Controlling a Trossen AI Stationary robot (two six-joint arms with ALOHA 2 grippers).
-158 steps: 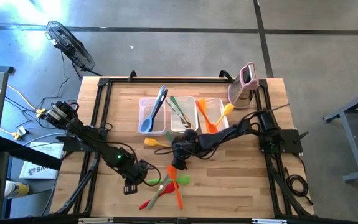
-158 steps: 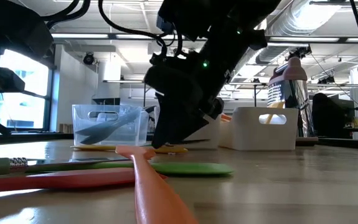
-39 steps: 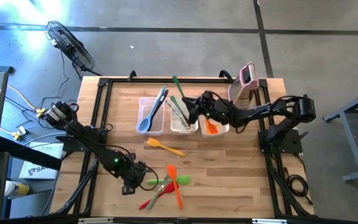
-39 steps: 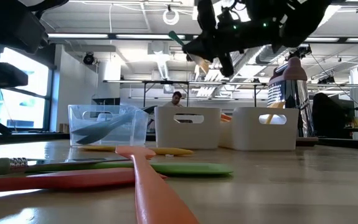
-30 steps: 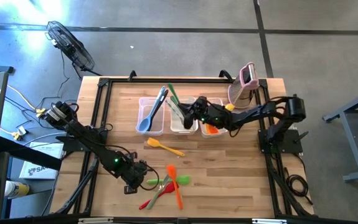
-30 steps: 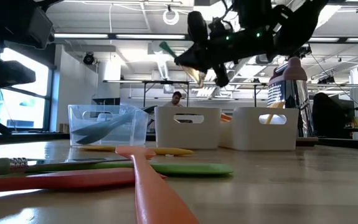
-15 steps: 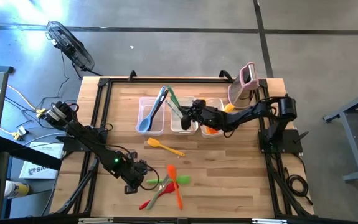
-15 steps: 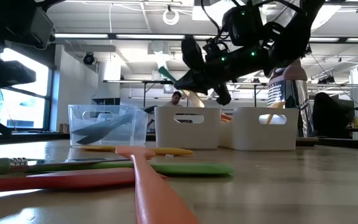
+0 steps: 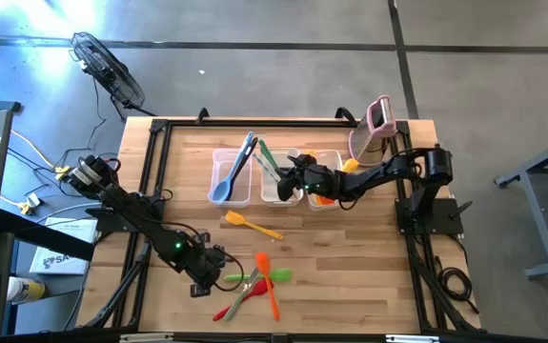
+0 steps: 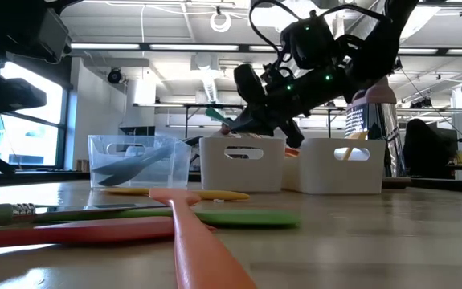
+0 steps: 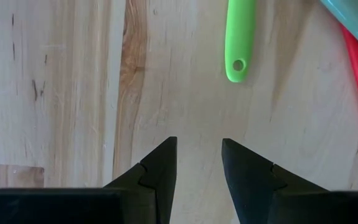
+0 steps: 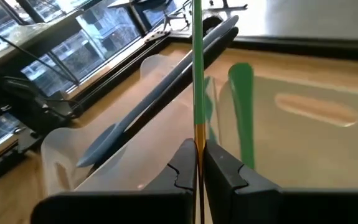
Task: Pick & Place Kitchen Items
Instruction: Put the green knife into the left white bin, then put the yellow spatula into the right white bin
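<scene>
Green-handled utensil (image 12: 197, 68) clamped in right gripper (image 9: 293, 178), above middle tub (image 9: 278, 193). Long axis runs straight out from fingertips, free end toward far-left table corner, tilted up per low view (image 10: 214, 115). Right wrist view shows second green utensil (image 12: 243, 112) inside tub. Left gripper (image 11: 198, 163) hovers narrowly parted, empty, over bare wood; green handle end (image 11: 238, 43) just ahead, apart.

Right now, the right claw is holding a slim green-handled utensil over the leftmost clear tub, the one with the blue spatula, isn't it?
Not quite: the right claw does hold the green-handled utensil, but the high view shows it over the middle tub. The blue spatula lies in the left tub beside it.
</scene>
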